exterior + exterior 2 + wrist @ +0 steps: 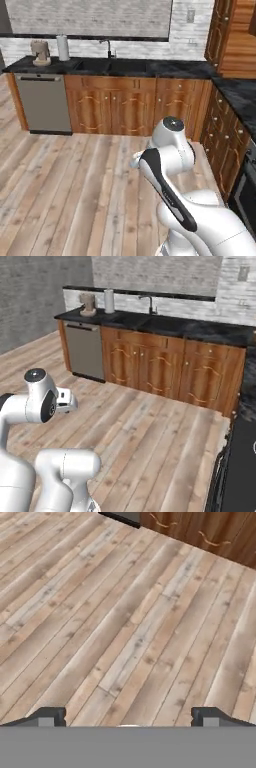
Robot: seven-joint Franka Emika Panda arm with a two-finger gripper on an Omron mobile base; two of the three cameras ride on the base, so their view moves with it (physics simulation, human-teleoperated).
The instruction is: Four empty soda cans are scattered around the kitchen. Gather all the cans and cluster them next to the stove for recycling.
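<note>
Wood plank flooring (75, 190) fills the lower half of the left base view, running up to a row of carved brown cabinets (130, 105) under a black marbled counter (150, 67). At about eleven o'clock a paper towel roll (63, 47) stands upright beside a small brownish appliance (41, 52), perhaps a coffee grinder; it is too blurred to say. A sink with a dark faucet (108, 49) sits near twelve o'clock, and a grey dishwasher front (42, 103) at nine. At the four o'clock edge a silver and black oven front, part of the stove (247, 192), just shows.

From the right base view, the same counter (200, 330) crosses the top, the dishwasher (85, 351) at ten o'clock, the faucet (149, 304) near twelve. At five o'clock the stove's flat black cooktop (242, 466) runs along the edge.

Looking along the hand, the gripper (128, 717) points down at bare planks (125, 622), its two dark fingertips (47, 716) set wide apart with nothing between them. Cabinet bottoms (200, 532) cross at one o'clock.
</note>
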